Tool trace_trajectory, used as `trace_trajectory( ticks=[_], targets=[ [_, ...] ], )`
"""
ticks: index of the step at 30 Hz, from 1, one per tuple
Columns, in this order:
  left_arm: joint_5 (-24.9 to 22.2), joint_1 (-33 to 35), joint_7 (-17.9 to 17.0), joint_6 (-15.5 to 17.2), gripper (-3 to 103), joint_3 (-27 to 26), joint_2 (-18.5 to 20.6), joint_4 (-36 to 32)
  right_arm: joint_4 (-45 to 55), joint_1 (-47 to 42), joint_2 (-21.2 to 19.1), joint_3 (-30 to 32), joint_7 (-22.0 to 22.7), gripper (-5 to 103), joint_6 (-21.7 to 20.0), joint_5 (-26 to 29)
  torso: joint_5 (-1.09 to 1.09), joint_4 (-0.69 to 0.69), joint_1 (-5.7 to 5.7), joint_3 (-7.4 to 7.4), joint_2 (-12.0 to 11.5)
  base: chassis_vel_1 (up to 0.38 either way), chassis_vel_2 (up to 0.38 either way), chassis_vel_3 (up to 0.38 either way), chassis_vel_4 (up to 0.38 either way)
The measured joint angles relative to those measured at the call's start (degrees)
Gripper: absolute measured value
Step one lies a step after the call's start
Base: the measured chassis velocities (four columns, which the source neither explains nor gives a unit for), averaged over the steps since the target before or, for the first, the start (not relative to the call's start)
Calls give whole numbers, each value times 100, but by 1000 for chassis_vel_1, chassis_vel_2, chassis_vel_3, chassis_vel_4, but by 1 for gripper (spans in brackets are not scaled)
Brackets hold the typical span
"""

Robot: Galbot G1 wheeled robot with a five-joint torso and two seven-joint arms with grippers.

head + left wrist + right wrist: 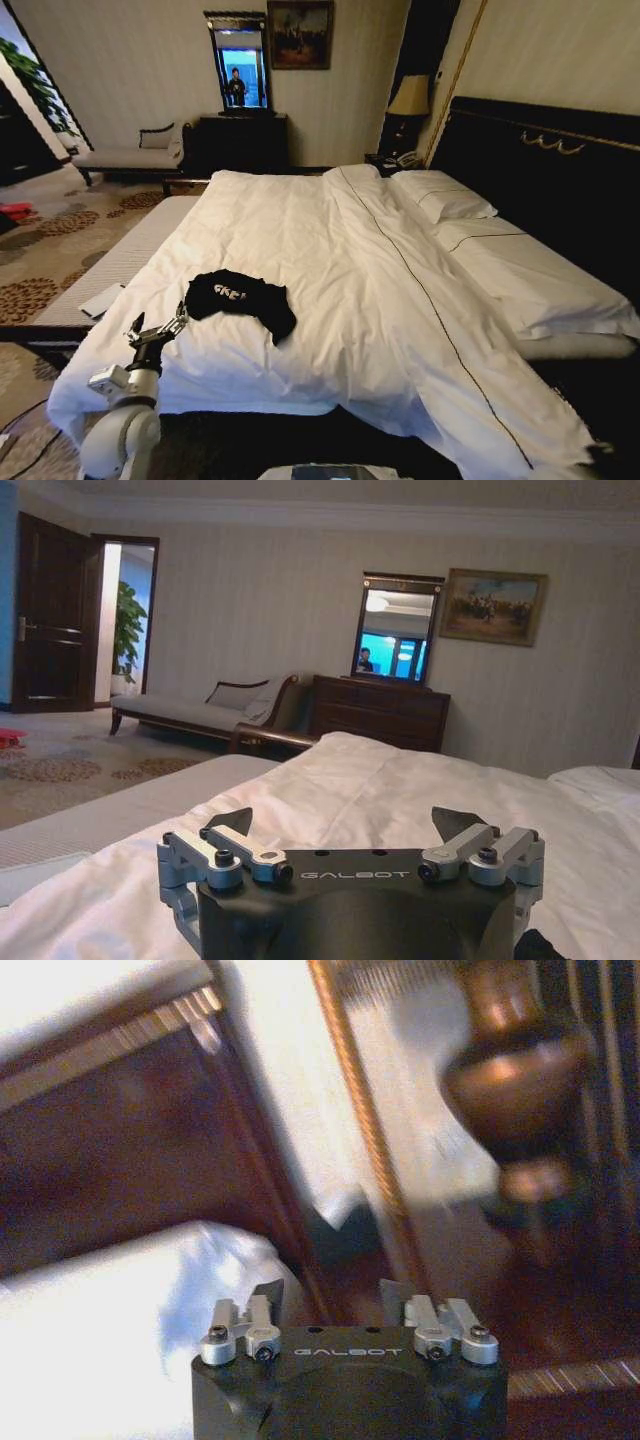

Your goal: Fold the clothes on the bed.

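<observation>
From the head view, the large double bed with its white duvet (330,300) spreads across the room, its dark wooden headboard with gold trim (545,170) on the right and white pillows (440,195) lying before it. The small black cotton T-shirt with white lettering (243,300) lies crumpled on the duvet near the bed's lower left corner. The left tool (158,328) hangs just beside the shirt's left edge, over the duvet's edge, its fingers spread wide and holding nothing; whether a fingertip touches the cloth cannot be told. Beyond the bed stand a pale chaise bench (130,155), a dark wooden dresser (243,140) with a mirror above it, and a framed painting (299,34) on the wall.

From the left wrist view, the left tool (352,830) has its two dark fingers (232,823) wide apart with bare white duvet (370,790) showing between them. A dark scrap of the black shirt (540,947) shows at the picture's edge beside the tool's body. Farther off are the chaise bench (200,712), the dresser (380,712) and the painting (493,606).

From the right wrist view, the right tool (332,1302) is spread open and holds nothing. Behind it are white bedding (110,1330), the dark headboard (130,1150) and a bronze lamp base (515,1080).
</observation>
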Motion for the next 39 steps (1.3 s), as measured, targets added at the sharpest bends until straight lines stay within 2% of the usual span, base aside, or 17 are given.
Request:
trace_trajectory(
  ticks=[2,6,8,10,12,15,18,19,22,25,29,33,34,36,37,38,39],
  targets=[
    [36,43,-8,0,100,-11,-40,-56,474,145,-134,219,35,67,-262,-123,1,1,0,0,0,0,0,0,0],
    [64,74,-21,2,100,-31,-87,-128,711,389,-368,260,4,73,-514,-298,1,0,0,0,0,0,0,0,0],
    [83,97,-25,10,100,-33,-114,-189,672,567,-508,105,-74,89,-593,-403,0,0,0,0,0,0,0,0,0],
    [90,112,-28,15,100,-33,-124,-217,635,624,-552,30,-115,89,-615,-430,1,0,0,0,0,0,0,0,0],
    [92,197,-37,49,100,-31,-142,-354,421,837,-757,-355,-444,98,-658,-539,3,1,0,0,0,0,0,0,0],
    [74,245,-42,74,100,-30,-143,-428,282,922,-863,-577,-705,98,-658,-627,3,2,1,0,0,0,0,0,0],
    [43,362,-41,130,100,-28,-141,-624,-6,1096,-1157,-1217,-1607,100,-589,-675,2,1,1,0,0,0,0,0,0],
    [43,362,-41,130,100,-28,-141,-624,-6,1096,-1157,-1217,-1607,100,-589,-675,2,1,1,0,0,0,0,0,0],
    [42,473,-20,153,100,15,-138,-738,-149,1259,-1319,-1674,-2194,100,-564,-713,1,2,0,0,0,0,0,0,0],
    [57,517,0,153,100,72,-139,-778,-242,1309,-1389,-1876,-2433,100,-507,-867,2,2,1,0,0,0,0,0,0],
    [95,567,81,125,100,222,-136,-828,-439,1304,-1518,-2231,-2644,100,-311,-1292,1,-1,1,0,0,0,0,0,0],
    [102,707,168,58,100,344,-130,-889,-696,1212,-1688,-2574,-3348,100,643,-1825,1,1,1,0,-1,0,0,0,0],
    [102,707,168,58,100,344,-130,-889,-696,1212,-1688,-2574,-3348,100,643,-1825,1,1,1,0,-1,0,0,0,0],
    [125,729,243,22,100,372,-124,-898,-812,1188,-1728,-2611,-3862,100,1078,-2079,1,1,1,0,0,0,0,0,0],
    [188,759,416,-48,100,426,-109,-927,-943,1118,-1823,-2629,-4766,100,1625,-2408,2,1,1,0,-1,0,0,0,0],
    [188,759,416,-48,100,426,-109,-927,-943,1118,-1823,-2629,-4766,100,1625,-2408,2,1,1,0,-1,0,0,0,0],
    [253,767,552,-106,100,464,-106,-951,-954,1051,-1939,-2649,-5269,100,1817,-2505,1,0,1,0,0,0,0,0,0]
  ],
)
